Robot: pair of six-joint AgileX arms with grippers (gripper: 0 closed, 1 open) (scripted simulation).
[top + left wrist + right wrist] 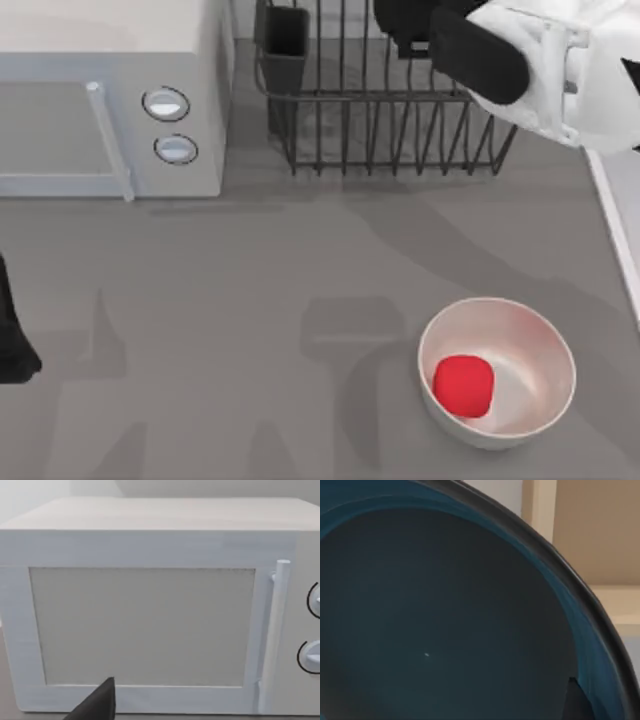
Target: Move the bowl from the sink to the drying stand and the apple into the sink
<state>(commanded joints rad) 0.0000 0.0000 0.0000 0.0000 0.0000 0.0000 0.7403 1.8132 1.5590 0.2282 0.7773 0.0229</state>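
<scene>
Microwave point(110, 100) first, at the tabletop's point(250, 300) far left, with two round knobs and a bar handle; the left wrist view faces its door squarely, which fits an arm parked out of the way. That left arm sits at the left edge of the top view as a dark shape, and its gripper point(12, 345) does no work; whether its fingers are spread or pressed together I cannot tell. Further right, at the back, stands the black wire drying stand point(385, 130) with its small square cup at the left corner, its bars apparently bare. My right arm reaches over the stand's right end at the top of the top view, and the right wrist view looks into the teal-blue bowl point(445, 620), its dark hollow and rim close against the camera. I judge that the right gripper point(577, 700) is pinching the bowl at the rim, carrying it over the stand to lower it between the bars. Nearer the front right, the red apple point(463, 385) lies inside a glossy white bowl point(520, 345), untouched. At the far right edge, a pale raised strip is the sink point(622, 220), where the apple must go.
</scene>
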